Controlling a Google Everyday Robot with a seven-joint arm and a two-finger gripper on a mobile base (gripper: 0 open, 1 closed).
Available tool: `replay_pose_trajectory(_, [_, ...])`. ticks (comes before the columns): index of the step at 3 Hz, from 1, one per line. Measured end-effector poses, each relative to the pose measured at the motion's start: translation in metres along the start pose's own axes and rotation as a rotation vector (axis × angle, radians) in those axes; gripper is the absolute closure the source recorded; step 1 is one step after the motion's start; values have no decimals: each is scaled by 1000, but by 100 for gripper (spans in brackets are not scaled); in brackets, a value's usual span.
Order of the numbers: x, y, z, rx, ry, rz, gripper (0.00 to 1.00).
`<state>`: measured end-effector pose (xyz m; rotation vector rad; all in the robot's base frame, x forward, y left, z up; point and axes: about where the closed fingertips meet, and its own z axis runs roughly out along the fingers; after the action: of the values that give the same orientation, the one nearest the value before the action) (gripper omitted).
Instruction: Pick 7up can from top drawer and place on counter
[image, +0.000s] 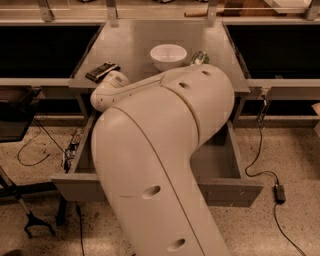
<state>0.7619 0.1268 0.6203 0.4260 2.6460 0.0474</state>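
The top drawer (220, 187) stands pulled out below the counter (130, 45). My large white arm (160, 150) covers most of its inside, and no 7up can shows in the part I can see. A small pale can (199, 57) lies on the counter right of the bowl, half hidden by my arm; I cannot tell whether it is the 7up can. My gripper (102, 71) is mostly hidden under my arm, at the drawer's back left corner.
A white bowl (168, 56) stands mid-counter. Dark recessed bays (40, 50) flank the counter on both sides. Cables (260, 160) and a power brick (280, 192) lie on the floor to the right, and a black stand's feet (35, 222) to the left.
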Motion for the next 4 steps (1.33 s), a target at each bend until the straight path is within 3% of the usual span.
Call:
replay_pose_trajectory(3, [-1, -14, -9, 4, -10, 4, 96])
replay_pose_trajectory(4, [4, -25, -28, -46, 18, 10, 100])
